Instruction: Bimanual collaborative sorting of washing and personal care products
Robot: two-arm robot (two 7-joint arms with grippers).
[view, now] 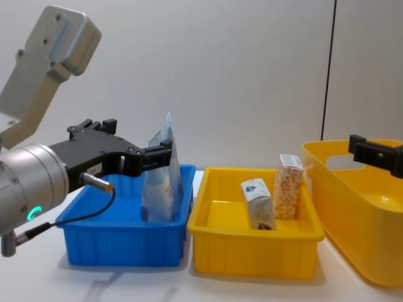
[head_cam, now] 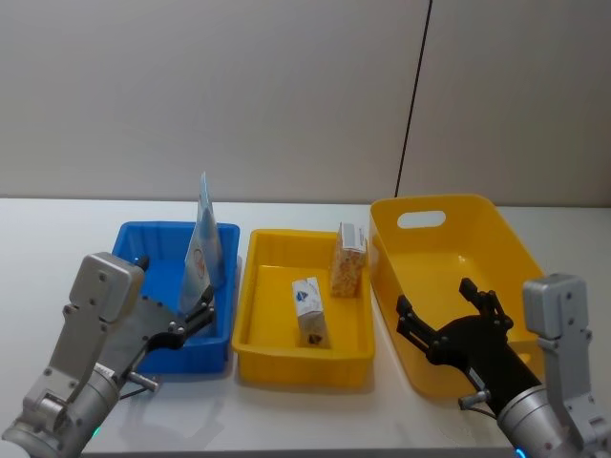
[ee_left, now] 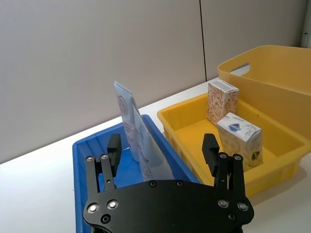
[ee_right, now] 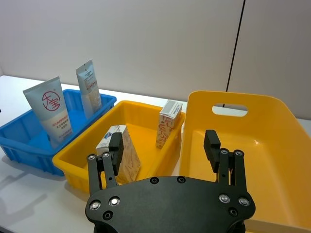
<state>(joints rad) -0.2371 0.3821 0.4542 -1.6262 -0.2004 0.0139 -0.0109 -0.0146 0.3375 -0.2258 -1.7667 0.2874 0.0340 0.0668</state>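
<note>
Two pale blue squeeze tubes [head_cam: 203, 250] stand upright in the blue bin [head_cam: 143, 246]; one tube [ee_right: 51, 110] bears a red logo, the other [ee_right: 89, 88] stands behind it. A white carton with a blue emblem [head_cam: 309, 310] and an orange-speckled carton [head_cam: 348, 260] stand in the shallow yellow tray [head_cam: 260, 349]. My left gripper [head_cam: 202, 310] hovers open at the blue bin's near side, just in front of the tubes [ee_left: 145, 145], holding nothing. My right gripper [head_cam: 434, 298] is open and empty over the near part of the large yellow bin [head_cam: 496, 239].
The three containers sit side by side on a white table [head_cam: 57, 239]: blue bin left, tray [view: 252, 255] middle, tall handled bin [view: 352, 214] right. A grey wall stands behind. Bare table lies to the left of and in front of the bins.
</note>
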